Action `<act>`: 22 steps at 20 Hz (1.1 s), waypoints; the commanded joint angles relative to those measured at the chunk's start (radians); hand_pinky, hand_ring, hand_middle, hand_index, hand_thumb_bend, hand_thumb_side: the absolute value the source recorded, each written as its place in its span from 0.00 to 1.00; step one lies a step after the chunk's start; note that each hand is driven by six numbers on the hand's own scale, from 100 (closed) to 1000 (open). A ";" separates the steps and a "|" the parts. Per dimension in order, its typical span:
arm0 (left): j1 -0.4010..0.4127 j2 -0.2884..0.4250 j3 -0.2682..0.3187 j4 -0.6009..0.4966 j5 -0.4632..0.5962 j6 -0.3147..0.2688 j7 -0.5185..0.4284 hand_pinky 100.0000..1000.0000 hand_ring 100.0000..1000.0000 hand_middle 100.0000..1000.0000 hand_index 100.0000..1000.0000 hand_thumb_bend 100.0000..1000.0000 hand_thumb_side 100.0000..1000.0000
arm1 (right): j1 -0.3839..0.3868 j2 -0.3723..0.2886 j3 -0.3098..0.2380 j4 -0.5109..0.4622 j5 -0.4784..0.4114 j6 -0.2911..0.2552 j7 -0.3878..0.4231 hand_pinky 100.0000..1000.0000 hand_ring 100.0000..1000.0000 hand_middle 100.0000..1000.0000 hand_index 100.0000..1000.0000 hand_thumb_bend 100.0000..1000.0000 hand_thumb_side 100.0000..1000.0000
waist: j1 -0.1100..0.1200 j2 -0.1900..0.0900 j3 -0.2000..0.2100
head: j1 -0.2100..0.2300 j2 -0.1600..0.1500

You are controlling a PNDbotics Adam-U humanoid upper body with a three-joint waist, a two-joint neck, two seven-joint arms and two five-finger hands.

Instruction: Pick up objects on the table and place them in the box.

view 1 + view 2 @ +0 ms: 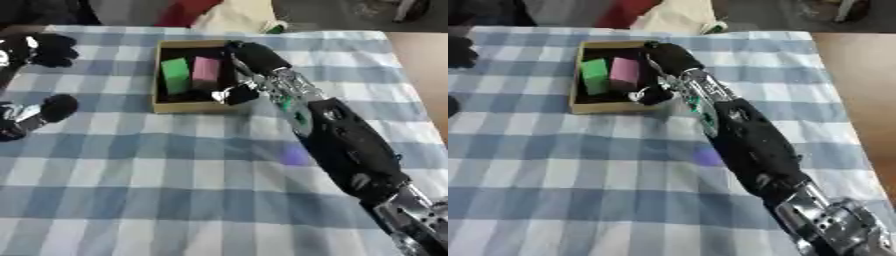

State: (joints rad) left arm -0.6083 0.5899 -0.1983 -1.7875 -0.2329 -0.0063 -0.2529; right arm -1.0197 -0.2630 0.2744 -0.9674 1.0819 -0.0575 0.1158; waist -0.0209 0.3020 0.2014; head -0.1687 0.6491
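A shallow tan box (pixel 187 106) with a dark inside lies on the checked cloth at the far centre. A green block (pixel 176 75) and a pink block (pixel 206 70) stand side by side in it. My right arm reaches in from the lower right, and my right hand (pixel 255 56) hangs over the box's right rim. Its fingers are stretched toward the far side, its thumb is near the front right corner, and nothing shows in it. A small purple glow (pixel 707 156) lies on the cloth, half hidden by the forearm. My left hand (pixel 45 49) hovers at the left edge with its fingers spread.
The blue-and-white checked cloth (pixel 131 175) covers the table. Brown table top shows past the cloth's right edge. Red and cream fabric (pixel 229 15) lies beyond the far edge.
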 commanded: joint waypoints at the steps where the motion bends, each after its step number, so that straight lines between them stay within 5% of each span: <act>1: -0.010 0.024 0.022 -0.001 0.005 0.003 0.008 0.79 0.72 0.69 0.87 0.69 0.82 | -0.015 -0.035 0.004 -0.049 0.016 0.014 0.010 0.84 0.80 0.79 0.99 0.59 0.71 | 0.004 -0.022 -0.005 | 0.009 0.000; 11: 0.012 0.031 0.045 0.033 -0.006 0.008 0.034 0.79 0.72 0.69 0.87 0.69 0.81 | 0.021 -0.141 0.025 -0.264 -0.104 0.061 0.032 0.83 0.78 0.77 0.98 0.72 0.82 | 0.004 -0.031 -0.043 | 0.043 0.001; 17: 0.030 0.033 0.049 0.045 -0.008 0.009 0.041 0.78 0.72 0.69 0.87 0.69 0.81 | 0.100 -0.234 0.038 -0.486 -0.274 0.091 -0.004 0.86 0.77 0.76 0.96 0.82 0.96 | 0.004 -0.034 -0.070 | 0.065 0.006; 22: 0.040 0.031 0.050 0.049 -0.009 0.008 0.042 0.78 0.72 0.69 0.87 0.69 0.81 | 0.192 -0.298 0.032 -0.645 -0.428 0.164 -0.012 0.89 0.82 0.80 0.97 0.77 1.00 | 0.005 -0.034 -0.086 | 0.076 0.010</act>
State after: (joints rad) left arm -0.5608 0.5917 -0.1624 -1.7304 -0.2386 0.0022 -0.2157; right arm -0.8155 -0.5211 0.3173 -1.5579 0.6943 0.0877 0.1060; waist -0.0205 0.2924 0.1150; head -0.0976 0.6552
